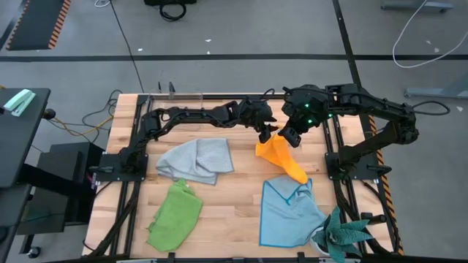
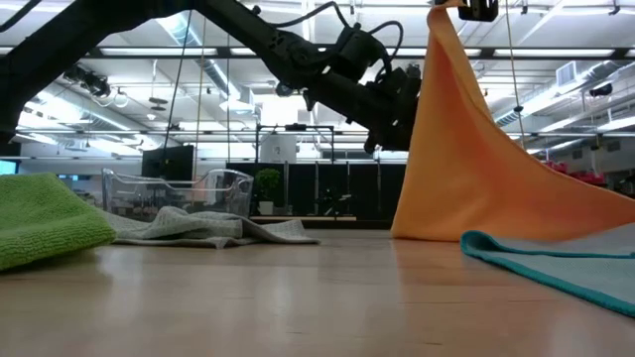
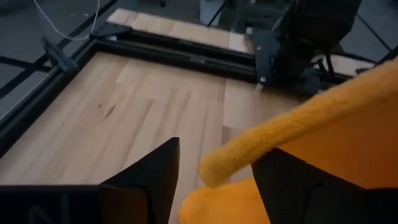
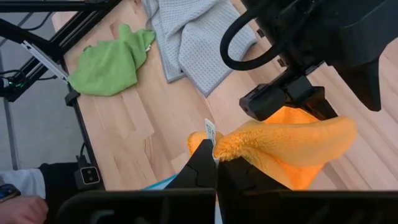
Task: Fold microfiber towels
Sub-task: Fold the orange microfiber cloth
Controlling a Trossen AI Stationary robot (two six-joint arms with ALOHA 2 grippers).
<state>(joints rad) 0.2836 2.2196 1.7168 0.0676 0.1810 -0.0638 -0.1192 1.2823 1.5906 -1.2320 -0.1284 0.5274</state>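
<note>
Orange-yellow towel (image 4: 292,146): fuzzy rolled edge pinched in my right gripper (image 4: 214,155), draping in a cone to the table beside the light blue towel (image 1: 289,212). My left gripper (image 3: 214,180) spread around its edge.

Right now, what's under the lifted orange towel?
The orange towel hangs from the right pincer, shut on its top edge. Its lower end rests on the bare wood table, beside the blue towel. Anything beneath its folds is hidden.
</note>
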